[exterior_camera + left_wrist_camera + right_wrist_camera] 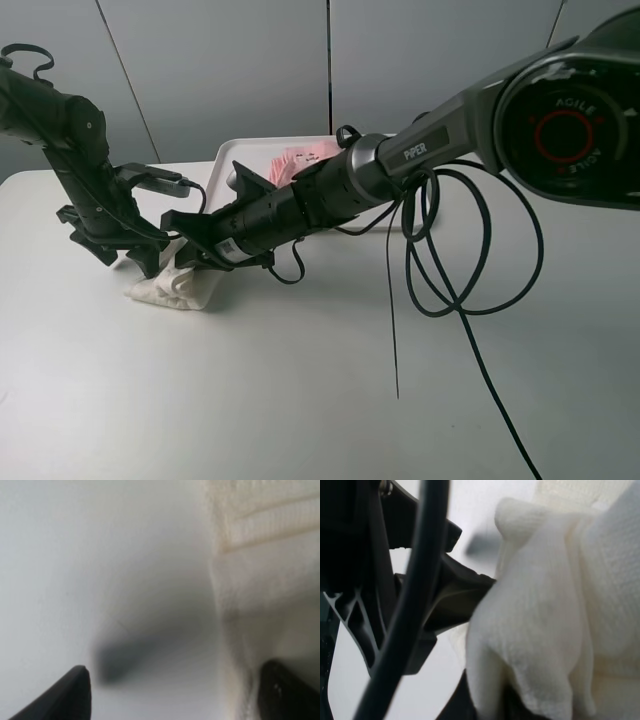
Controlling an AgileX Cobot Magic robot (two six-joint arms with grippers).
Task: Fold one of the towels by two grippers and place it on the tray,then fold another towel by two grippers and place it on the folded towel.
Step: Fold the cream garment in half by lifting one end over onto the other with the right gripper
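Left gripper (150, 262), low over the table (300, 400) near its left edge: fingers (65, 695) spread wide, one against the white towel's (175, 288) edge. White towel bunched on the table, left of centre. Right gripper (190, 262), reaching across from the right, is clamped on a gathered fold of it. Pink towel (300, 160) lies on the tray (232, 160) by the far edge

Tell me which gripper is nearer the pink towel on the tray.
Right. The right gripper sits at the cream-white towel, its arm crossing in front of the pink towel. The left gripper is farther left, beside the same cream-white towel.
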